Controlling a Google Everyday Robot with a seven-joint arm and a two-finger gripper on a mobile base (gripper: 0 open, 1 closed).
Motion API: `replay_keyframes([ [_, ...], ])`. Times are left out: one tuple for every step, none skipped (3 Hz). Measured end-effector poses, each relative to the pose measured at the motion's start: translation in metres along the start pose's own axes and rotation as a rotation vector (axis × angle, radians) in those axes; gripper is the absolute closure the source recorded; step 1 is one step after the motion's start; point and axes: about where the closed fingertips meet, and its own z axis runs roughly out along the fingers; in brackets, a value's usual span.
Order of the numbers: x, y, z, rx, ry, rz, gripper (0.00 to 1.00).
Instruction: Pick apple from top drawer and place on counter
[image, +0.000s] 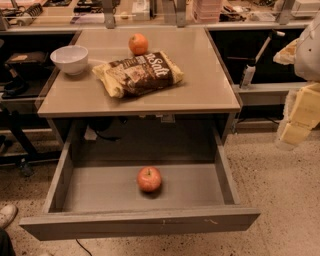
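Apple (149, 179) sits in top drawer (140, 223); jaws hang far right.

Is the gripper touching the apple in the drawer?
Apart. The camera view shows the gripper at the right edge, outside the top drawer; the apple lies inside.

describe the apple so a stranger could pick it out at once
Left of the tool at the right edge, the top drawer stands open below the counter. On its floor lies the apple, alone: red with yellowish patches, unlike the orange fruit on the counter.
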Motion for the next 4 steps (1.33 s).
replay_keyframes([
  [0.000,0.000,0.000,0.000,0.000,0.000,0.00],
  [-0.007,0.000,0.012,0.004,-0.021,0.008,0.00],
  [-0.022,0.004,0.049,-0.022,-0.079,0.025,0.00],
  [-0.039,0.016,0.095,-0.072,-0.164,0.051,0.00],
])
